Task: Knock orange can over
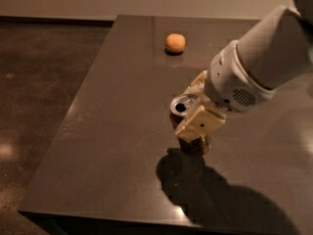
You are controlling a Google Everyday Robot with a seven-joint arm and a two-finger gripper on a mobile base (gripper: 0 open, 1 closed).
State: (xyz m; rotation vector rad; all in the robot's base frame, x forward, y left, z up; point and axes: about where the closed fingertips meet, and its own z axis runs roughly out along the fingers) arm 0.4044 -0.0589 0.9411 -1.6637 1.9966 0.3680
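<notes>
Camera view puts the gripper [187,112] over the front middle of the tabletop [112,131], doesn't it? What's it got?

The orange can [182,105]. The jaws are closed on it, one pale finger across the near side of the body and the other behind, with the silver top poking out and leaning to the left. Whether its base touches the tabletop I can't tell (the shadow sits right under it).

How would that thing handle, you reckon?

Light, I'd say. The pull-tab hole is open, so it's likely empty or close to it. Thin aluminium is stiff enough end to end, but the side wall would dent under a hard squeeze. It's smooth too, so it may roll once it's down.

So where to push?

High on the side wall, near the rim, I'd guess; a nudge low down might only slide it along that glossy tabletop. Held mid-body as it is, tipping the wrist and letting go could also lay it over. The round fruit [175,42] at the far end is well apart.
</notes>
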